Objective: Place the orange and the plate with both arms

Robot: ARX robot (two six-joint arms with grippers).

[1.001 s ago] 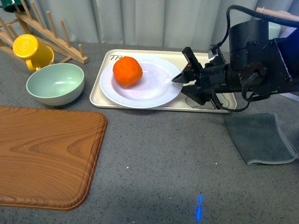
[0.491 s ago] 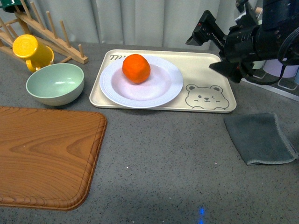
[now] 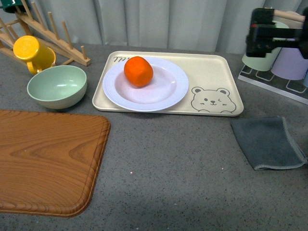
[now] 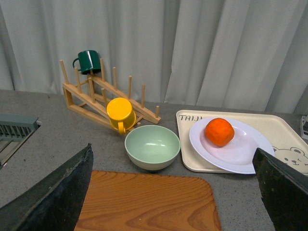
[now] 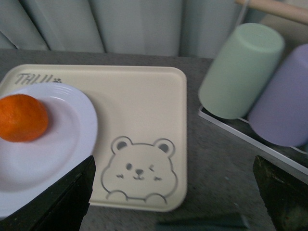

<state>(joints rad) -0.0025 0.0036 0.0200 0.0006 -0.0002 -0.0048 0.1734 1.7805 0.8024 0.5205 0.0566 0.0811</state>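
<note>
Right tool (image 3: 276,36), open, has pulled back farther from orange (image 3: 138,71) resting on plate (image 3: 171,94).

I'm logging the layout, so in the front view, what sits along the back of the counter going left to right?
yellow mug → pale green bowl → orange on the plate → bear face on the tray → right gripper

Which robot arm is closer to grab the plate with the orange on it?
Probably the right. The right gripper looks down on the bear tray beside the plate holding the orange. The left gripper sits farther away, on the near side of the wooden board.
</note>
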